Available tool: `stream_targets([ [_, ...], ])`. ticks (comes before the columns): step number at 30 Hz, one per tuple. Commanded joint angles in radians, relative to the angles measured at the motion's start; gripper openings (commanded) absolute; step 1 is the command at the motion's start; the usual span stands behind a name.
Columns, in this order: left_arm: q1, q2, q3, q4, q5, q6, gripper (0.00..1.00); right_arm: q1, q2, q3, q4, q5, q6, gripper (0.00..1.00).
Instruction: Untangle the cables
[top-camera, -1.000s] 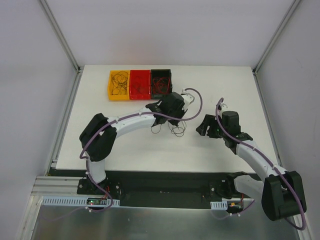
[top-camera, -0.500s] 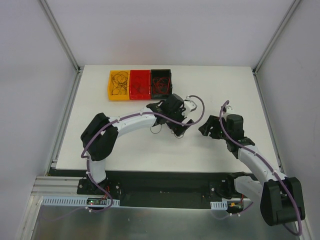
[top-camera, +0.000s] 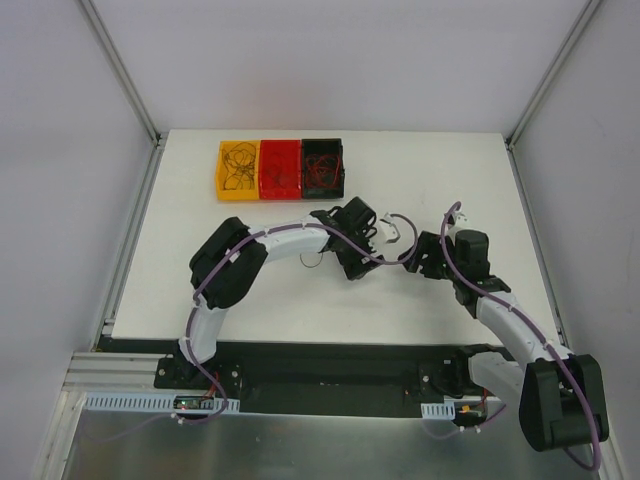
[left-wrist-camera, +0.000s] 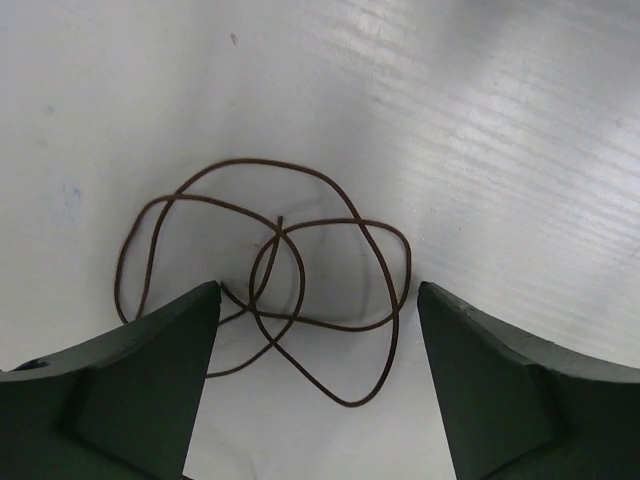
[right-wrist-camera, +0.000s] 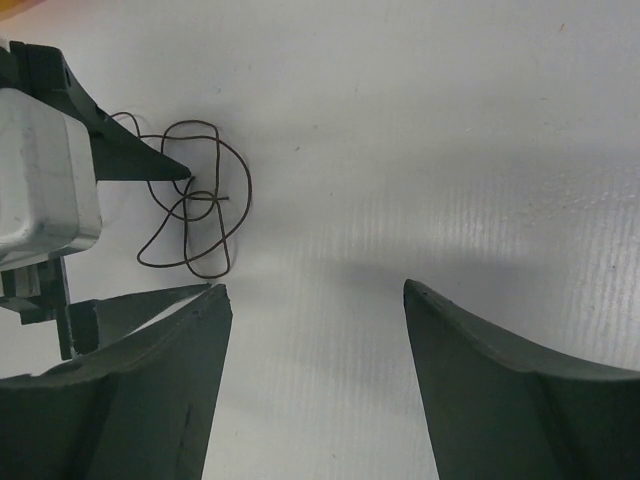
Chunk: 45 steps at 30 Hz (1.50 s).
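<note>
My left claw (left-wrist-camera: 315, 290) stands open, thin curly brown wire (left-wrist-camera: 255, 160) loose on the bench (left-wrist-camera: 480, 120) between its tips; my right claw (right-wrist-camera: 315, 288) open too.

My white table (top-camera: 231, 315) carries three small bins in a touching row at about 11 o'clock: a yellow bin (top-camera: 220, 176), a red bin (top-camera: 280, 196) and a black bin (top-camera: 322, 141). Near the centre, a brown cable (left-wrist-camera: 272, 240) lies flat in loose, crossing loops. Another thin dark strand (top-camera: 310, 259) lies toward 9 o'clock from it.
</note>
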Motion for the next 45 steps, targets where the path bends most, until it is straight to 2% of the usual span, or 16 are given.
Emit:
stream_targets([
  [1, 0.042, 0.041, 0.056, -0.032, 0.116, 0.038, 0.73, -0.011, -0.022, -0.006, 0.047, -0.025, 0.006, 0.72],
  [6, 0.056, 0.065, 0.090, -0.055, 0.120, 0.044, 0.35, -0.012, -0.022, -0.007, 0.048, -0.028, 0.006, 0.72],
  [9, 0.058, 0.044, 0.081, -0.058, 0.095, 0.043, 0.02, -0.012, -0.019, -0.007, 0.050, -0.026, 0.004, 0.72],
  [10, 0.061, 0.027, 0.075, -0.057, 0.086, 0.038, 0.00, -0.012, -0.021, -0.007, 0.050, -0.028, 0.006, 0.72],
  [16, 0.134, -0.146, 0.030, 0.009, 0.071, -0.021, 0.00, -0.012, -0.008, -0.007, 0.056, -0.037, 0.006, 0.72],
  [21, 0.284, -0.272, 0.044, 0.112, 0.172, -0.132, 0.00, -0.014, 0.007, -0.006, 0.062, -0.043, 0.007, 0.72],
  [26, 0.427, -0.301, 0.111, 0.223, 0.196, -0.201, 0.00, -0.012, 0.021, -0.007, 0.067, -0.038, 0.007, 0.72],
  [30, 0.525, -0.277, 0.133, 0.403, 0.213, -0.262, 0.00, -0.014, 0.042, -0.004, 0.073, -0.040, 0.007, 0.72],
  [33, 0.594, -0.199, 0.180, 0.521, 0.261, -0.320, 0.00, -0.014, 0.058, -0.001, 0.074, -0.037, 0.006, 0.72],
  [39, 0.690, 0.007, 0.334, 0.578, 0.389, -0.512, 0.00, -0.012, 0.065, 0.000, 0.074, -0.022, -0.002, 0.72],
  [45, 0.730, 0.044, 0.224, 0.708, 0.417, -0.626, 0.00, -0.015, 0.099, 0.010, 0.079, -0.031, -0.001, 0.72],
])
